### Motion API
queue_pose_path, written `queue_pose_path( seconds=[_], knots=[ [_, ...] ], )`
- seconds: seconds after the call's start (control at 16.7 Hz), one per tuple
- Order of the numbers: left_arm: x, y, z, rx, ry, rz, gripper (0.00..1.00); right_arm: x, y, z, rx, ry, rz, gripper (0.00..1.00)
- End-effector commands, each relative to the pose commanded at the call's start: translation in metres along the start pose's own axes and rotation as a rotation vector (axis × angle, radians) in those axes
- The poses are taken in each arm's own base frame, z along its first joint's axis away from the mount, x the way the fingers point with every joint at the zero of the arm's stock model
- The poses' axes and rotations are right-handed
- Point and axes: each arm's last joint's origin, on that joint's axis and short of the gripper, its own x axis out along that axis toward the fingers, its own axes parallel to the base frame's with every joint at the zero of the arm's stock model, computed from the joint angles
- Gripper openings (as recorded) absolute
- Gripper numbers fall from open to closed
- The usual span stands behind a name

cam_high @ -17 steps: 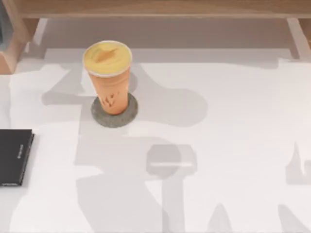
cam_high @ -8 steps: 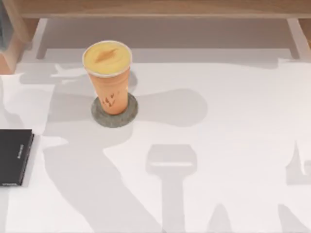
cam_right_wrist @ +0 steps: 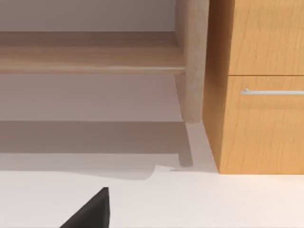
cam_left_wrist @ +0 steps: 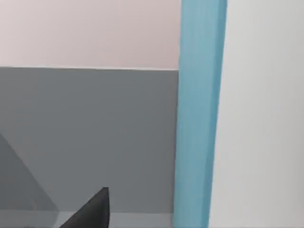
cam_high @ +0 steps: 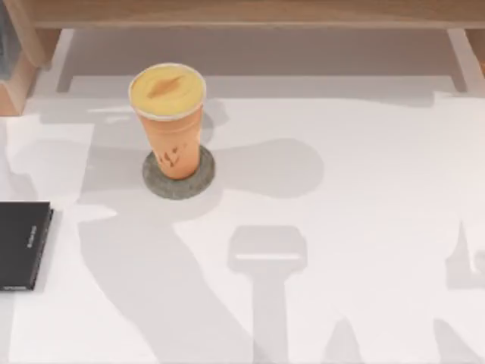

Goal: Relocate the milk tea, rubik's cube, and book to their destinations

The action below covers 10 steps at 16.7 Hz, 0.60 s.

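White table [cam_high: 364, 189] carries the milk tea [cam_high: 170, 125] upright on its coaster [cam_high: 179, 184], upper left; jaw state cannot be told; next, bring the teal book squarely onto the black book [cam_high: 23, 244]

Orange milk tea [cam_high: 171, 125], speckled grey coaster [cam_high: 179, 182]

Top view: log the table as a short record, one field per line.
cup: orange milk tea, upright on the grey coaster, left of centre
black book: flat at the table's left edge
table: white surface, crossed by shadows
back edge: wooden shelf
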Motion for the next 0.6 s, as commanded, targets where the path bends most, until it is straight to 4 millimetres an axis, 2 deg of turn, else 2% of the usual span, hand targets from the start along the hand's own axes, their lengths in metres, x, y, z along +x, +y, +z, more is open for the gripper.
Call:
queue_pose_path(
  seconds=[0.3,0.54,0.6],
  knots=[
    [0.017,0.002,-0.012,-0.001,0.002,-0.008,1.00,0.000,0.000,0.000,0.000,0.000,0.000,1.00],
    [0.018,0.001,-0.013,-0.001,0.002,-0.010,1.00,0.000,0.000,0.000,0.000,0.000,0.000,1.00],
    [0.018,0.001,-0.013,-0.001,0.002,-0.010,0.92,0.000,0.000,0.000,0.000,0.000,0.000,1.00]
  ],
)
